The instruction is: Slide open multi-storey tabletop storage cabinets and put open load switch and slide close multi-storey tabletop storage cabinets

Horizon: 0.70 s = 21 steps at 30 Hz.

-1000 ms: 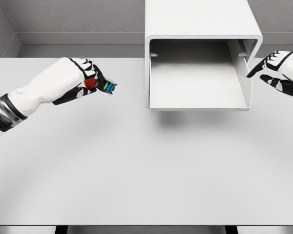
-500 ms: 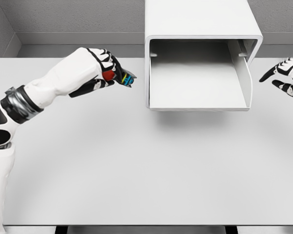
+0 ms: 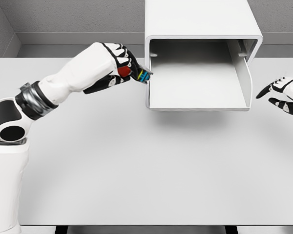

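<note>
The load switch (image 3: 139, 74) is a small thing with a red part and bits of blue, yellow and green, and it is up in the air, held tight in the fingers of the left hand (image 3: 118, 68). It sits just beside the left wall of the drawer (image 3: 198, 92), right at the edge, but not inside yet. The drawer is pulled out of the white cabinet (image 3: 200, 22) and looks bare inside, so the opening part of the job seems done. What is left, I think, is to carry the switch over the left wall, set it down on the drawer floor, let go, and then push the drawer shut. The left wall of the drawer stands between the switch and the inside, so the hand may need to go over it and not bump it. The right hand (image 3: 283, 92) shows at the right edge, well apart from the drawer, with its fingers spread and nothing in them. The grey worktop (image 3: 146, 170) carries the cabinet, and I can see nothing else lying on it near the hands
</note>
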Tool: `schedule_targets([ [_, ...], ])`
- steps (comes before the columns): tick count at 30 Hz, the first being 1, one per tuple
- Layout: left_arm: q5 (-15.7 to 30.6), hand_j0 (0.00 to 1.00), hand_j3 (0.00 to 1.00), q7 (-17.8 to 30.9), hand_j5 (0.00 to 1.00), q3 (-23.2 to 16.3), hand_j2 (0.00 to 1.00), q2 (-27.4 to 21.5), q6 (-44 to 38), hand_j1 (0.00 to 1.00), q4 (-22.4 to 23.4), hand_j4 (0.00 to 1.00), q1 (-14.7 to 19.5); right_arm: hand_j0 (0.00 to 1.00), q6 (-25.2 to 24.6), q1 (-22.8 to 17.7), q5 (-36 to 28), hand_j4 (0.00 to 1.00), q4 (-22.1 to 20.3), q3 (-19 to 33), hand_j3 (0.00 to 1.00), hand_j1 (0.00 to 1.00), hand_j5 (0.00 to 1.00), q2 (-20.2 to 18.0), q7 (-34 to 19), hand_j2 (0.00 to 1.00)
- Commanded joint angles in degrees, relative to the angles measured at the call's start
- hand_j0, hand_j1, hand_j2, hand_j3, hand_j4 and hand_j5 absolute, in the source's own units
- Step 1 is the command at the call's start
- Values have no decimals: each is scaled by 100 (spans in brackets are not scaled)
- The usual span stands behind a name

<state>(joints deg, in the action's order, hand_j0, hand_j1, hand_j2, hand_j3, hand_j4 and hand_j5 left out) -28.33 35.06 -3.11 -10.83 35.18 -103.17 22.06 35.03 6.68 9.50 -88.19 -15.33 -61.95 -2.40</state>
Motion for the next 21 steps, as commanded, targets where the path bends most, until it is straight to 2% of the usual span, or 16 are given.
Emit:
schedule_targets([
  [1,11,38,38,-6,38,-49,38,107,-18,38,-1,38,0,54,-3,-9,-19,54,12,4,54,54,54,-1,2,54],
  [8,-314,38,38,-6,38,-137,38,555,-18,38,-1,38,61,54,-3,-413,87,54,223,-5,54,54,54,104,20,54],
  [21,-639,38,38,-6,38,-498,38,898,-18,38,78,38,105,55,-3,-633,131,55,223,4,55,55,55,192,38,55],
])
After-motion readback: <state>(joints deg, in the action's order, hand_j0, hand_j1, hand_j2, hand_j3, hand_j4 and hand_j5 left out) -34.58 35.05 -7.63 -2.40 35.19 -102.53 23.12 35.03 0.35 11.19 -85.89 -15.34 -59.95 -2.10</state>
